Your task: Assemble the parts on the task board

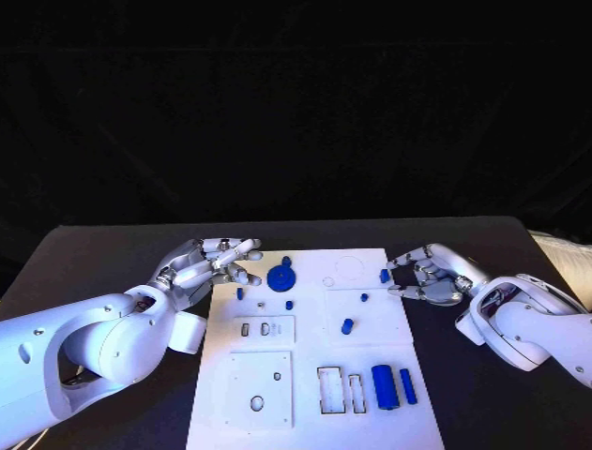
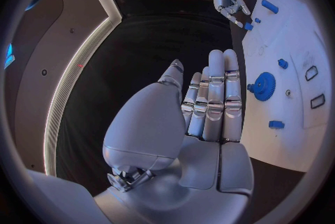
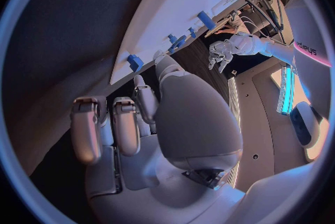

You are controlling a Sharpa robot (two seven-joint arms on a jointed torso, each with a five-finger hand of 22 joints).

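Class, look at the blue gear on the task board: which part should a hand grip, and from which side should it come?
Probably the toothed rim of the blue gear, pinched across from above: it lies flat on the task board, so its sides sit low. The open left hand, just beside it, seems best placed.

On the black table (image 1: 106, 248) we count one white task board (image 1: 377, 375) and two hands, the left hand (image 1: 212, 262) and the right hand (image 1: 429, 277). Among the blue parts we count one gear (image 1: 280, 278), two tall blocks side by side, the wider block (image 1: 384, 386) and the narrower block (image 1: 408, 385), and one oval peg (image 1: 347, 326). Several smaller blue pieces are too small for us to count surely.
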